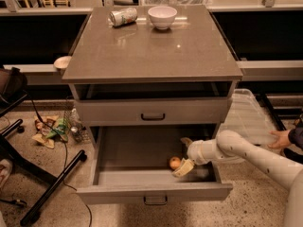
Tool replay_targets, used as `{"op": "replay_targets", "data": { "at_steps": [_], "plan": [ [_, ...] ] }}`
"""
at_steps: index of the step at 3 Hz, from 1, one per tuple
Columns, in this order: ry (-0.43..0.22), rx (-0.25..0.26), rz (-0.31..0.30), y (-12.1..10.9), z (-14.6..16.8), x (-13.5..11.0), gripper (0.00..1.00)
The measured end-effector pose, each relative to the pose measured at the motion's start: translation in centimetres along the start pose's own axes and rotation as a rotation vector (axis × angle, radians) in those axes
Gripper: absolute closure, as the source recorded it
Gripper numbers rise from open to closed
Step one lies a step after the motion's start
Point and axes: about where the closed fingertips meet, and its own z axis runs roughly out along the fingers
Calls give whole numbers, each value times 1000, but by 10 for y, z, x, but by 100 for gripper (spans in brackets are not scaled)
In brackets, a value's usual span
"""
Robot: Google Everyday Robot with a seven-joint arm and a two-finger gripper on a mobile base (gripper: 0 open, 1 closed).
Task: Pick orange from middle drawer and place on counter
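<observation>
Jaws apart, gripper (182, 155) beside orange (174, 162) in middle drawer (118, 191)

- The orange (175, 162): small, round and yellow-orange. It rests on the drawer floor near the front wall, right of centre.
- The middle drawer (154, 191): wide and grey, with a small dark bar handle on its front. It is pulled fully out, its inside open to view.
- The counter (156, 51): a flat, glossy grey-brown slab on top of the cabinet, well above the orange.
- The gripper (184, 154): inside the drawer at its right side, fingers spread. The lower finger is just beside the orange, and whether they touch cannot be told.
</observation>
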Motion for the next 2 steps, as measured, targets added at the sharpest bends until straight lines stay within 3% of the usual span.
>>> {"op": "replay_targets", "data": {
  "at_steps": [2],
  "plan": [
    [-12, -3, -2, -7, 21, 18, 0]
  ]
}}
